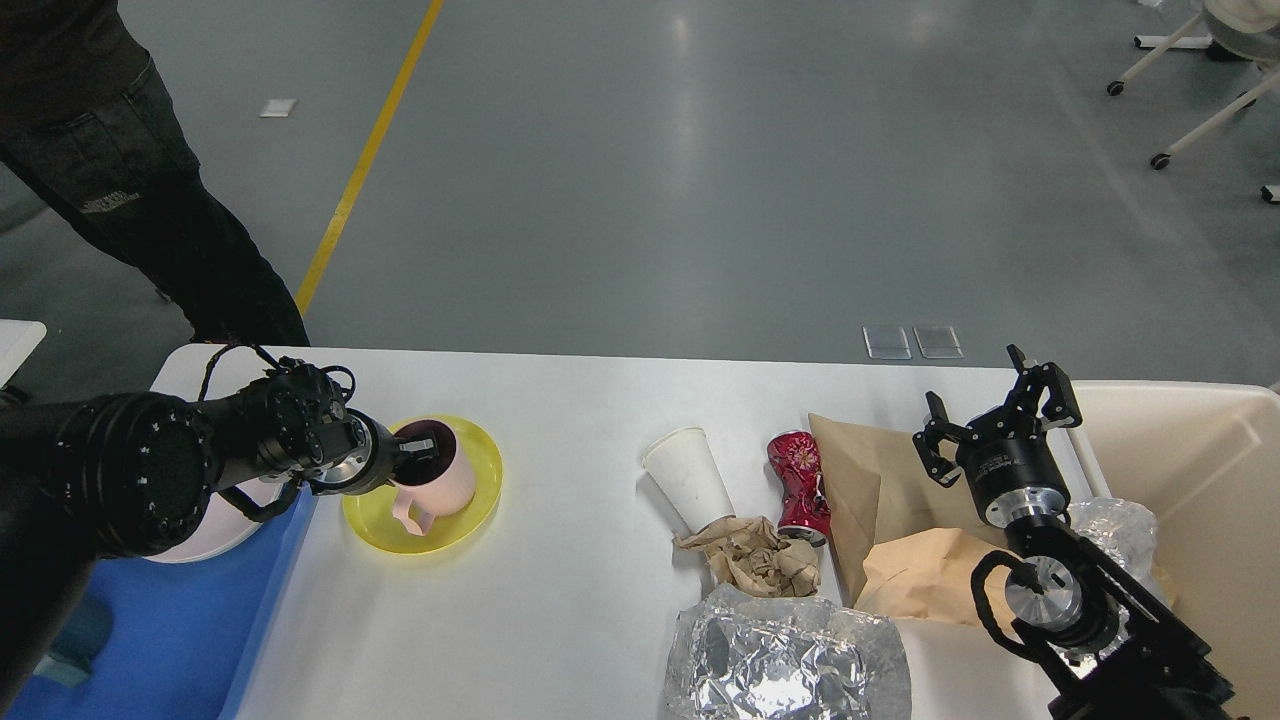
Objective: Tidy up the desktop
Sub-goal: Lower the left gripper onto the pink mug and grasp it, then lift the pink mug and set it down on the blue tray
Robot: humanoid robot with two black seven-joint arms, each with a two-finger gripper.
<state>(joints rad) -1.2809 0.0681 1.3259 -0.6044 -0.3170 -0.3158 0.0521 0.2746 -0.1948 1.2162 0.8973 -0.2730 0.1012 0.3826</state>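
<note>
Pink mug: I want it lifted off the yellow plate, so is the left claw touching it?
Touching. The head view shows the left claw reaching into the pink mug, fingers at its rim.

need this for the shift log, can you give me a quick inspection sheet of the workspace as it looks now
surface: white desktop, rubbish on its right half
job's things: pink mug on yellow plate; blue tray at left, beige bin at right
clutter: tipped paper cup, crushed red can, crumpled brown paper, foil, brown paper bag
grippers: left gripper at the mug rim, closure unclear; right gripper open, empty
cables: black cable looping over left wrist
surroundings: person standing far left, yellow floor line
</note>
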